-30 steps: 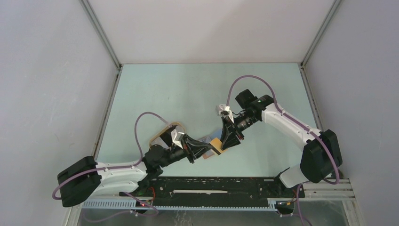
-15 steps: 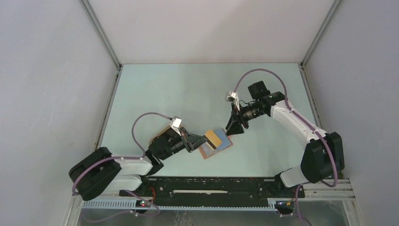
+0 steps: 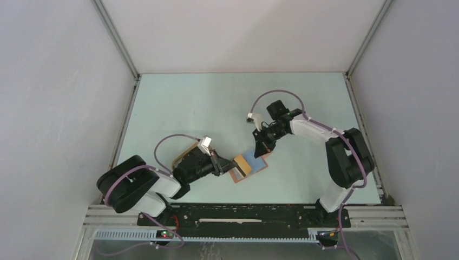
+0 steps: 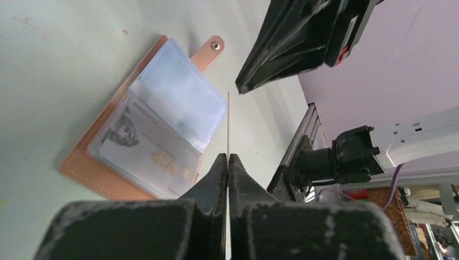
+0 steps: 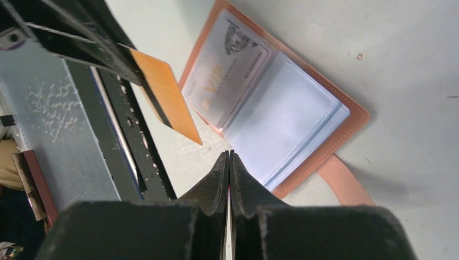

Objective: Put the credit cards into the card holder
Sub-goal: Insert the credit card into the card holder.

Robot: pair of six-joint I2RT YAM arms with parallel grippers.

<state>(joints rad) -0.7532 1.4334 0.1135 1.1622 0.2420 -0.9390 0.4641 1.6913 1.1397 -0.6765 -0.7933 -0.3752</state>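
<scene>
Grey-white walls (image 3: 59,108) enclose a pale green table (image 3: 216,103), with both arms reaching toward its middle.

Left arm (image 3: 141,184): extends low from the near left. Right arm (image 3: 314,130): folds back from the near right, its wrist turned down toward the table.

Card holder (image 3: 258,162): lies on the table between the two grippers, opened flat with the inside up. The wrist views show a reddish-brown leather border (image 4: 81,165) around clear, bluish pockets (image 5: 292,119).

Left gripper (image 3: 230,165): closed on an orange-yellow card (image 3: 242,165), which it holds above the near-left part of the card holder. From the left wrist the card (image 4: 228,124) appears edge-on, as a thin line rising from the clamped fingers (image 4: 216,173). From the right wrist its orange face (image 5: 168,97) is visible.

Right gripper (image 3: 260,151): fingers pressed together, with nothing seen between them. It sits at the far edge of the card holder; it does not touch the leather.

White card marked "VIP" (image 4: 143,151): seated in one pocket of the card holder (image 5: 230,62). The facing pocket shows no card.

Strap with snap button (image 4: 216,45): projects from one side of the card holder and lies flat on the table.
</scene>
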